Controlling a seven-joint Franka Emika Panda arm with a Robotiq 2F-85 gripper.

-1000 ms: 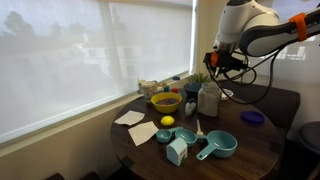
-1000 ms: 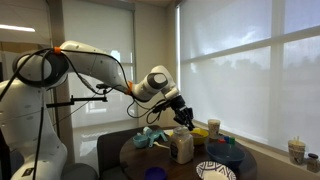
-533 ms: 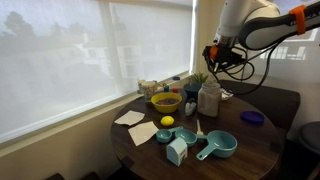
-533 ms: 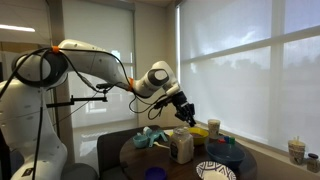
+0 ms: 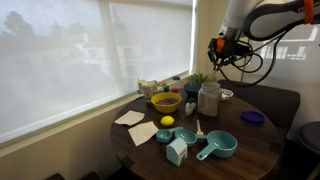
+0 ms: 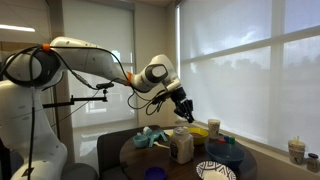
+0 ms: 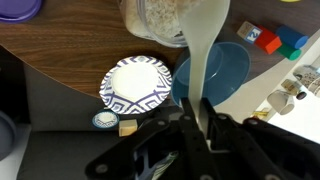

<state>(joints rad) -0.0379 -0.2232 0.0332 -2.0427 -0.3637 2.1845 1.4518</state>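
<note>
Round wooden worktop point(image 5: 255, 148) crowded with kitchenware. In front of a tall jar point(image 5: 208, 98) lies a teal measuring cup point(image 5: 219, 146); beside the jar, a yellow bowl point(image 5: 166, 101). Above the jar hangs the pincer point(image 5: 220, 47), seemingly high enough to clear the clutter. It seems to be clenched.

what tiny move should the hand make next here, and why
Probably move the hand a little sideways, away from the tall translucent plastic jar. The hand hangs well above the round dark wooden table, apparently holding something pale, and the wrist view shows that jar just beyond its fingers.
</note>
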